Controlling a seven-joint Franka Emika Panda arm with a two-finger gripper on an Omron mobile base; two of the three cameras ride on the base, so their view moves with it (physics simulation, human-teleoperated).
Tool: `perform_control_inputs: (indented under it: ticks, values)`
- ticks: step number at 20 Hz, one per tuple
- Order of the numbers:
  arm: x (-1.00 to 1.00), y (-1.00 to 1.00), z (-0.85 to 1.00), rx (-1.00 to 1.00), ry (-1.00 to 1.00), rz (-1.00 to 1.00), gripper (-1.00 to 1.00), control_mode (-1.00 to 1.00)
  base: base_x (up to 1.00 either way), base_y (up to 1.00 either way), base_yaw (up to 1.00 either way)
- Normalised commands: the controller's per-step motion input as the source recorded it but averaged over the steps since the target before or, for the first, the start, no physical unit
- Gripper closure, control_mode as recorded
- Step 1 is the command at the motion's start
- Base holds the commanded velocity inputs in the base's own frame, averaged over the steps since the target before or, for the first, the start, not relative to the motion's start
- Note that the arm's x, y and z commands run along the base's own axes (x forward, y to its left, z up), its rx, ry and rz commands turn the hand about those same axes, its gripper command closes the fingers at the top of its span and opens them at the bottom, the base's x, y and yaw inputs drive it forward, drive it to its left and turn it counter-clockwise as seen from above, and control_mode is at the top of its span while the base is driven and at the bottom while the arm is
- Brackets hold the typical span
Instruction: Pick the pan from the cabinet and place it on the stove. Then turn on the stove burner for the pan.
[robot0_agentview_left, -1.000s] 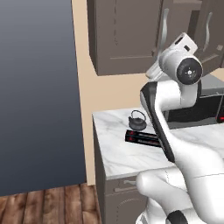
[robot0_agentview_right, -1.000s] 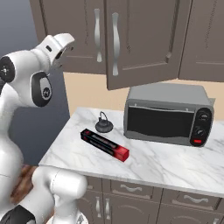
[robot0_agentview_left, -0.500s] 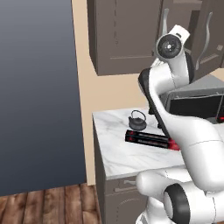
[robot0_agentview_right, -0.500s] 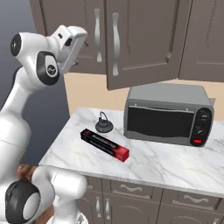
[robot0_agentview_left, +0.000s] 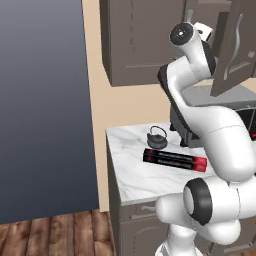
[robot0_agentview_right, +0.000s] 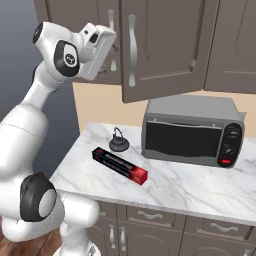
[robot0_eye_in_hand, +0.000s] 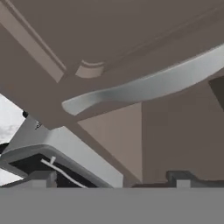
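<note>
Dark wood cabinet (robot0_agentview_right: 165, 45), door ajar, and the gripper (robot0_agentview_right: 102, 47) is up at its curved silver handle (robot0_eye_in_hand: 144, 87), fingers spread wide, nothing held. Teapot (robot0_agentview_right: 119, 144), red-and-black box (robot0_agentview_right: 120, 166) and oven (robot0_agentview_right: 192, 131) sit on the marble counter (robot0_agentview_right: 190, 192) below.

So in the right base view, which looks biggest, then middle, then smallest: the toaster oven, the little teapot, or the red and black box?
1. toaster oven, clearly biggest.
2. red and black box, long and thin.
3. teapot, smallest.
All three sit on the same counter at similar distance, so the order seems fair.
</note>
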Motion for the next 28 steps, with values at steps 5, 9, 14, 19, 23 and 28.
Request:
perform_control_inputs:
  ticks: [5,9,14,19,23,28]
  values:
    - [0.36,-0.4,-0.13,-0.04,0.17,-0.12,-1.0,-1.0,0.0,0.0,0.0]
    - [0.17,-0.48,-0.13,-0.01,0.13,-0.11,-1.0,-1.0,0.0,0.0,0.0]
    - [-0.13,-0.6,-0.12,0.0,0.02,-0.11,-1.0,-1.0,0.0,0.0,0.0]
    - [-0.45,-0.67,-0.06,0.0,0.0,-0.1,-1.0,-1.0,0.0,0.0,0.0]
    - [-0.61,-0.72,-0.02,0.0,-0.03,-0.1,-1.0,-1.0,0.0,0.0,0.0]
    - [-0.69,-0.83,0.0,0.01,-0.06,-0.11,-1.0,-1.0,0.0,0.0,0.0]
